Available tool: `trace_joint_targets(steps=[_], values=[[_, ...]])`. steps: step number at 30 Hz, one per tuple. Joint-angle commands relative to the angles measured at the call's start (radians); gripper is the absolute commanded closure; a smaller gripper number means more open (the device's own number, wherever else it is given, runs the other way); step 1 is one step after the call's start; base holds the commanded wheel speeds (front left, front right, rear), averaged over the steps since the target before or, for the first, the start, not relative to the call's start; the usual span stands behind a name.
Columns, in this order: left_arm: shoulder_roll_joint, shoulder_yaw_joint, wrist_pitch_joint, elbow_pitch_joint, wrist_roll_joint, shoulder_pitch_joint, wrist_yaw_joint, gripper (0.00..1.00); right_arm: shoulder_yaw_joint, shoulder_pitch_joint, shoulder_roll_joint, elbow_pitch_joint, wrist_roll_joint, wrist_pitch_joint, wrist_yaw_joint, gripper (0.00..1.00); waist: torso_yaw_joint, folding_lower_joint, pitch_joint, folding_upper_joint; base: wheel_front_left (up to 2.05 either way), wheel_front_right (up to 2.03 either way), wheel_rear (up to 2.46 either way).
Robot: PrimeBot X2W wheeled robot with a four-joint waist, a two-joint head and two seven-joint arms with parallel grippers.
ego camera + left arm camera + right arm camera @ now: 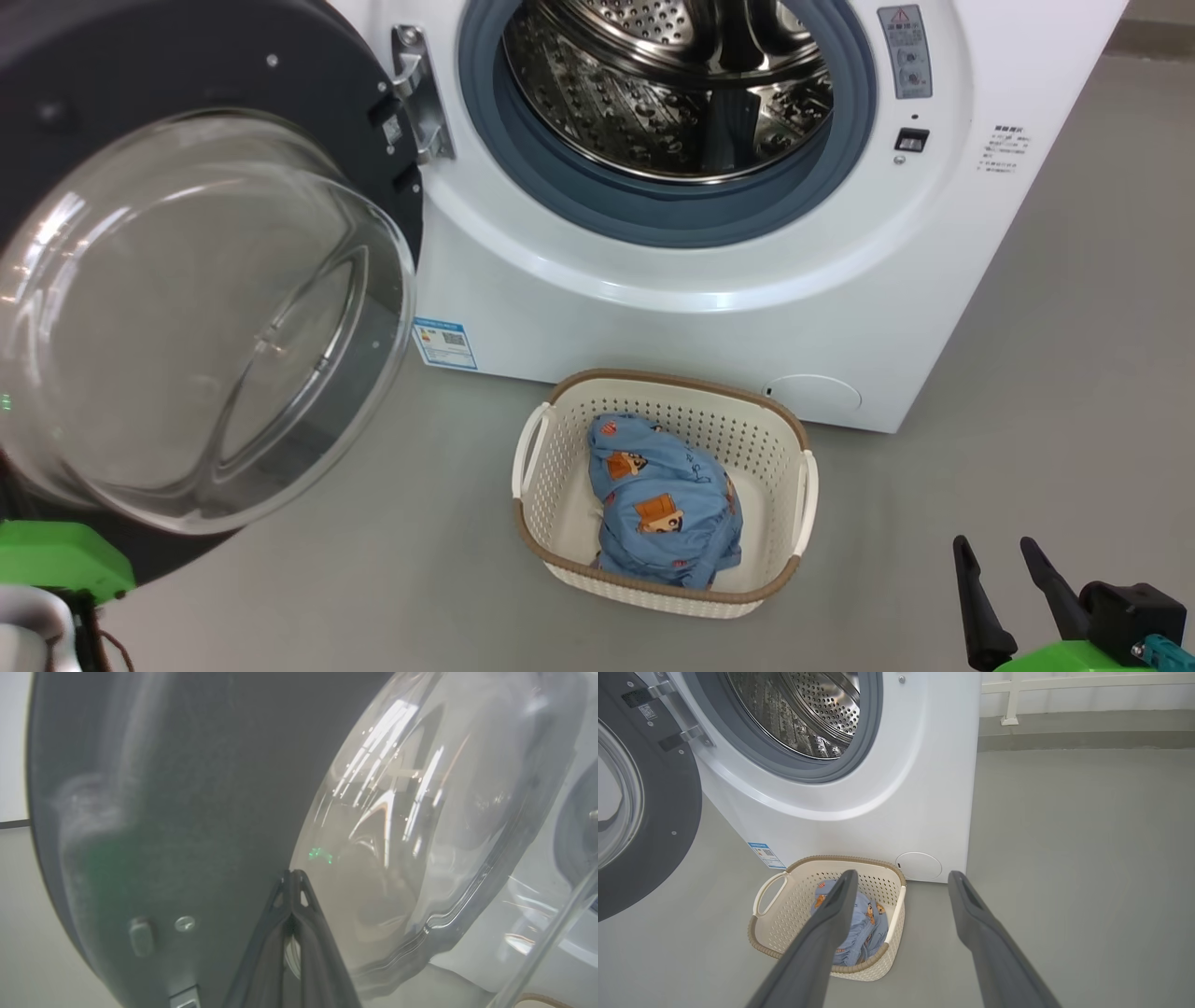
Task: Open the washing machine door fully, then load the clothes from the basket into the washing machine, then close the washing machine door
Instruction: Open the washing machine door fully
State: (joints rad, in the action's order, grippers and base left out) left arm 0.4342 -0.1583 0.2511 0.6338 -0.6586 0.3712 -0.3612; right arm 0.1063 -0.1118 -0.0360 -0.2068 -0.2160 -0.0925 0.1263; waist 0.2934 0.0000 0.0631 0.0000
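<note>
The washing machine (709,308) stands ahead with its steel drum (667,84) exposed. Its door (201,308) hangs swung out to the left, glass porthole bulging toward me. In the left wrist view my left gripper (292,875) is shut, its tips close against the door's dark inner face (187,788) beside the glass. The basket (551,439) sits on the floor before the machine, holding the light blue clothes (665,509). My right gripper (994,546) is open at the lower right, above and right of the basket (784,914), with nothing between its fingers (840,896).
Grey floor (1027,373) stretches to the right of the machine and around the basket. A blue label (444,343) marks the machine's lower left corner. A white railing base (1013,718) stands by the far wall.
</note>
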Motion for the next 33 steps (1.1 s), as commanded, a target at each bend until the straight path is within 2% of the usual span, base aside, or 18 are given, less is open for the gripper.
trace_joint_targets(steps=[1,10,18,28,33], values=[[0.065,0.052,0.010,-0.001,-0.010,0.056,0.000,1.00,-0.018,0.039,-0.014,0.028,0.015,0.000,0.004,0.00,-0.009,0.0000,0.013,0.0000,0.00,0.00,0.00],[0.059,0.100,0.010,0.049,0.019,0.096,0.015,1.00,-0.008,0.050,-0.014,0.038,0.022,0.009,0.004,0.00,-0.011,0.0000,0.031,0.0000,0.00,0.00,0.00],[0.020,0.142,0.011,0.015,0.060,0.062,0.032,1.00,-0.005,0.041,-0.014,0.036,0.019,0.007,0.004,0.00,0.006,0.0000,0.019,0.0000,0.00,0.00,0.00],[-0.094,0.194,0.011,-0.225,0.163,-0.093,0.043,1.00,0.007,0.021,-0.014,0.043,0.021,0.008,0.004,0.00,0.037,0.0000,-0.013,0.0000,0.00,0.00,0.00],[-0.161,0.146,0.011,-0.389,0.227,-0.204,0.059,1.00,0.007,0.007,-0.014,0.059,0.029,0.013,0.004,0.00,0.046,0.0000,-0.034,0.0000,0.00,0.00,0.00]])
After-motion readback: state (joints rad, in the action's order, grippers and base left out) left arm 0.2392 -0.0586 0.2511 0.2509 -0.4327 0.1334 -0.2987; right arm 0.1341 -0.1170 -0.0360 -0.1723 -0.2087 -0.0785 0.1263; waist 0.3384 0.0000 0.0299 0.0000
